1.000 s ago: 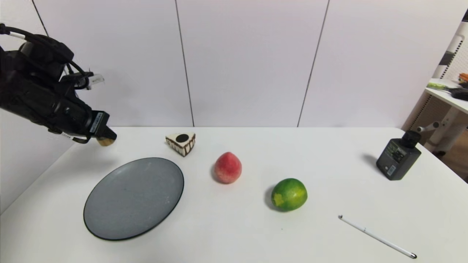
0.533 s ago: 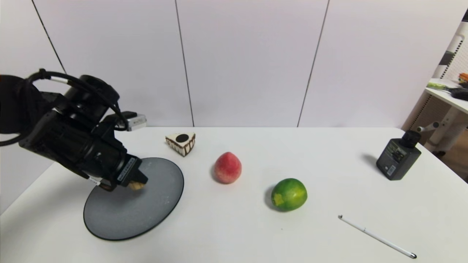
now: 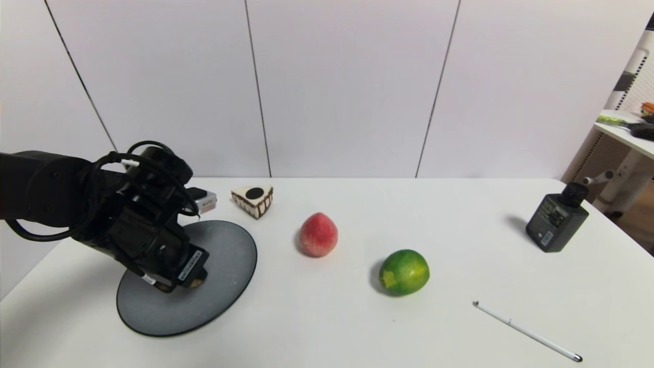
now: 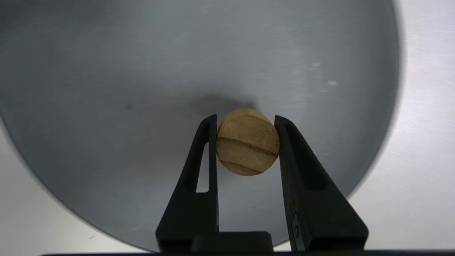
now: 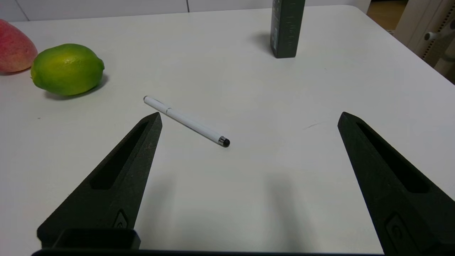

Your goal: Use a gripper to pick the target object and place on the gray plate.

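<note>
Now the left end effector (image 4: 246, 142) pinches the target object (image 4: 247, 142) low over the gray plate (image 3: 225, 255), near six o'clock of centre, ready for release; right end effector (image 5: 249, 149) gapes, idle.

A white table (image 3: 460, 230) stands before a pale panelled wall (image 3: 347, 87), with a triangular cake slice (image 3: 253, 200) bearing a black dot on top toward eleven o'clock of the table's middle. A red-pink peach (image 3: 318, 235) sits near the centre, and a green lime (image 3: 404, 272) with a yellow patch lies just beyond it toward five o'clock. A dark grey boxy device (image 3: 557, 218) stands upright at about three o'clock, and a white stylus pen (image 3: 526, 331) with a dark tip lies slanted at about five o'clock, well apart from the fruit.
</note>
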Available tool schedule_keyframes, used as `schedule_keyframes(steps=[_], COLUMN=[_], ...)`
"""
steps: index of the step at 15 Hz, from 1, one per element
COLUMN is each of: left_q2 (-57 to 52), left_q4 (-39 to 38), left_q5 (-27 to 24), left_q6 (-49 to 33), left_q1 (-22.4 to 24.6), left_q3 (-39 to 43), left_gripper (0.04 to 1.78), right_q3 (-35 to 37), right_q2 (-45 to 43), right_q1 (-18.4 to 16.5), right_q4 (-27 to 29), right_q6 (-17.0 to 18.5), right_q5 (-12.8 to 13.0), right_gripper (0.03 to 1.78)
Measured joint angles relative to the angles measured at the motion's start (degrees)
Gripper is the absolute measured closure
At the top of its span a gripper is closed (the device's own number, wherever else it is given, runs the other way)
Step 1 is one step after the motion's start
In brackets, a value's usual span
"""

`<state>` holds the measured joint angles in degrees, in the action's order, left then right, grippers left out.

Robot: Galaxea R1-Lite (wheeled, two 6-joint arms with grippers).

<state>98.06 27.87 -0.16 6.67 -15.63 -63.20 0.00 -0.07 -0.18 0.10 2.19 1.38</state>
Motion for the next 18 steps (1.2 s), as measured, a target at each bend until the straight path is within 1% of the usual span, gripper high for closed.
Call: schedule_keyframes(steps=[2, 3, 6, 10, 12, 14, 16, 18], left_q2=[0.39, 0.56, 0.94, -0.18, -2.83, -7.40, -13.23, -20.14], left_q4=[-0.04, -0.01, -0.01, -0.06, -0.94, -3.40, -5.38, -6.21], left_q5=[0.62, 0.62, 0.51, 0.43, 0.45, 0.37, 0.32, 0.38], left_q6=[-0.30, -0.45, -0.63, -0.77, -0.56, -0.33, -0.15, -0.26], left_q1=[0.12, 0.26, 0.87, 1.28, 2.13, 3.51, 5.85, 8.83], left_q3=[-0.22, -0.77, -3.28, -5.02, -6.68, -9.18, -11.82, -12.26], left_gripper=[1.31, 1.25, 0.89, 0.58, 0.47, 0.39, 0.33, 0.28], right_q3=[0.00, 0.00, 0.00, 0.00, 0.00, 0.00, 0.00, 0.00], right_q2=[0.00, 0.00, 0.00, 0.00, 0.00, 0.00, 0.00, 0.00], right_q1=[0.00, 0.00, 0.00, 0.00, 0.00, 0.00, 0.00, 0.00], right_q4=[0.00, 0.00, 0.01, 0.00, 0.00, 0.00, 0.00, 0.00], right_q6=[0.00, 0.00, 0.00, 0.00, 0.00, -0.02, 0.00, 0.00], right_q5=[-0.01, -0.01, -0.01, -0.01, -0.01, -0.04, -0.04, 0.00], right_gripper=[0.10, 0.10, 0.10, 0.10, 0.10, 0.10, 0.10, 0.10])
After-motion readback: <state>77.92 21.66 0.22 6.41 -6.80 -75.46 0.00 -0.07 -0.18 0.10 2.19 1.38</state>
